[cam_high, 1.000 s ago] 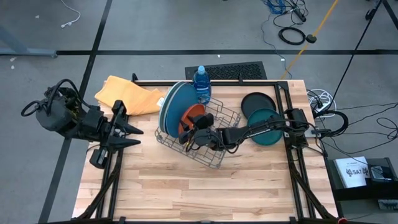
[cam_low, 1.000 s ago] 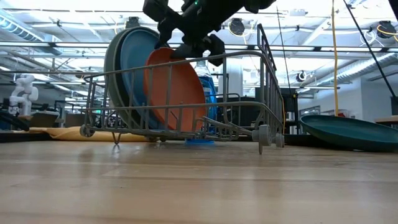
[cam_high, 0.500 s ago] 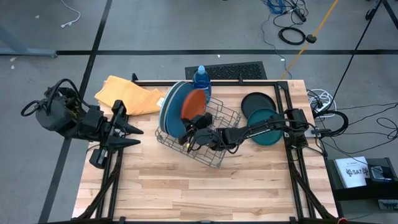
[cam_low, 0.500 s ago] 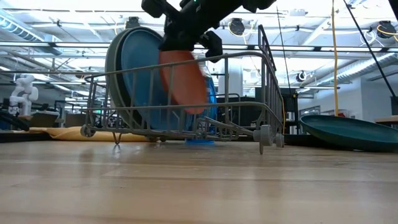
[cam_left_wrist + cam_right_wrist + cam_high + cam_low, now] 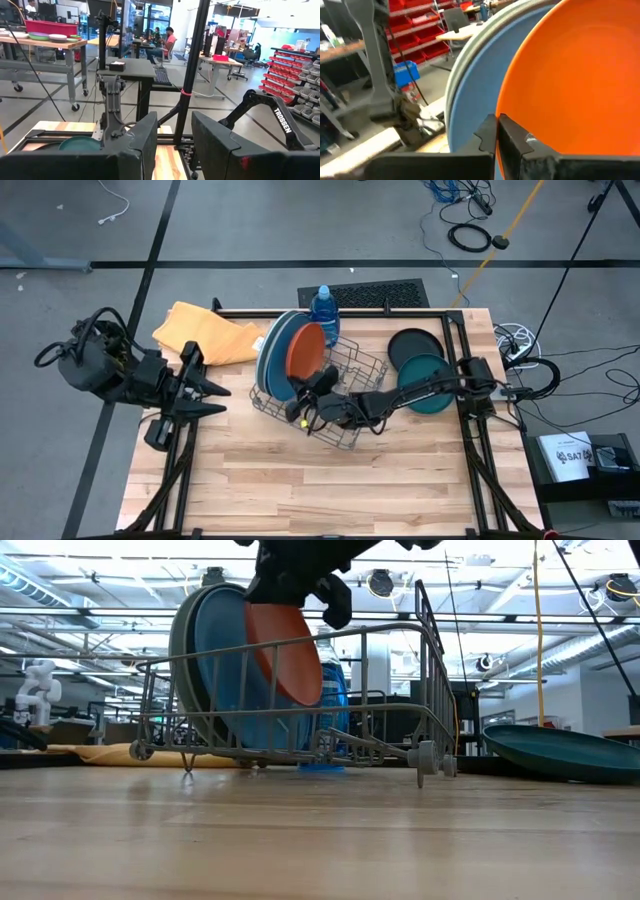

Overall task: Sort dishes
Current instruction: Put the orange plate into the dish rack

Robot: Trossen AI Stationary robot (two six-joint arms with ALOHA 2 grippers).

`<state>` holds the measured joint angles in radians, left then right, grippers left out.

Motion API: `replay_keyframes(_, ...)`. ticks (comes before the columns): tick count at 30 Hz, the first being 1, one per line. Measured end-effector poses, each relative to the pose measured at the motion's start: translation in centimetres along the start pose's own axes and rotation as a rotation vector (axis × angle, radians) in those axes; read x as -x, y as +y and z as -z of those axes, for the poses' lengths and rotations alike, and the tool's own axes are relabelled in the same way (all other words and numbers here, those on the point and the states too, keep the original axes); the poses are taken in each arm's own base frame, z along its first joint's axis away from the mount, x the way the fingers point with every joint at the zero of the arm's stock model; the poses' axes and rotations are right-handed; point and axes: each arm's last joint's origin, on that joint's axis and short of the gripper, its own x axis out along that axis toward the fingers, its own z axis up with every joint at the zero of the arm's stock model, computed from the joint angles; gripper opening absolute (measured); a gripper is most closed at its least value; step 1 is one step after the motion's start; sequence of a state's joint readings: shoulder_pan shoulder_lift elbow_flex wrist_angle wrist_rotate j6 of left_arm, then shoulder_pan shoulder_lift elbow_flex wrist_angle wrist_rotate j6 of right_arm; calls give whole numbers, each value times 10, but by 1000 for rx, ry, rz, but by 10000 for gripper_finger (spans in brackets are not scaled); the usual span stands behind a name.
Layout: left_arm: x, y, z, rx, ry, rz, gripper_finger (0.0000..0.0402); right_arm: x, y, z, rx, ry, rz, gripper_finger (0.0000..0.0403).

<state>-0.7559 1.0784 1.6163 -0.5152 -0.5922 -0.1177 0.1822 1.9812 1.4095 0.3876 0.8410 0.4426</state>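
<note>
A wooden table [image 5: 300, 480] fills the space between the two arms, its near half bare board, while the far half carries a wire rack [image 5: 345, 395], a folded yellow cloth [image 5: 200, 332] at the far left corner and a blue bottle [image 5: 324, 310] just behind the rack. Beyond the table the low view looks into an open workshop with benches and ceiling lights. Two large plates stand on edge at the rack's left end, a grey plate [image 5: 178, 650] outermost and a blue plate [image 5: 225, 660] against it. The right gripper [image 5: 305, 393] reaches across the rack from the right and its fingers [image 5: 512, 137] are pressed onto the rim of the orange plate [image 5: 305, 352], which is lifted off the rack floor and tilted, its face lying close against the blue plate. To the right of the rack, well apart from the gripper, a black plate [image 5: 410, 342] and a dark teal plate [image 5: 425, 370] lie flat, overlapping near the table's right edge. The left gripper [image 5: 210, 392] waits over the left edge of the table, its fingers [image 5: 212, 145] spread and holding nothing.
</note>
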Motion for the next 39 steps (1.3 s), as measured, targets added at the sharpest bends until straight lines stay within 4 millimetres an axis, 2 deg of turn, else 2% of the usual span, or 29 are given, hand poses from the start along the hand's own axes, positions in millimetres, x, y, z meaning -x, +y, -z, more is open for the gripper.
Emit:
replay_keyframes(4, 0, 0, 0, -1, 1, 0, 123, -3, 2, 11, 18, -1, 0, 1)
replay_keyframes(12, 0, 0, 0, -1, 1, 0, 123, -17, 2, 48, 41, -27, 5, 0)
replay_keyframes(22, 0, 0, 1, -2, 4, 0, 123, -20, 3, 53, 86, -45, -1, 0)
replay_keyframes(32, 0, 0, 1, -2, 4, 0, 123, -13, 3, 61, -12, -47, 83, 0)
replay_keyframes(39, -2, -1, 1, -4, 6, 0, 123, -12, 2, 64, 38, -24, 94, 0)
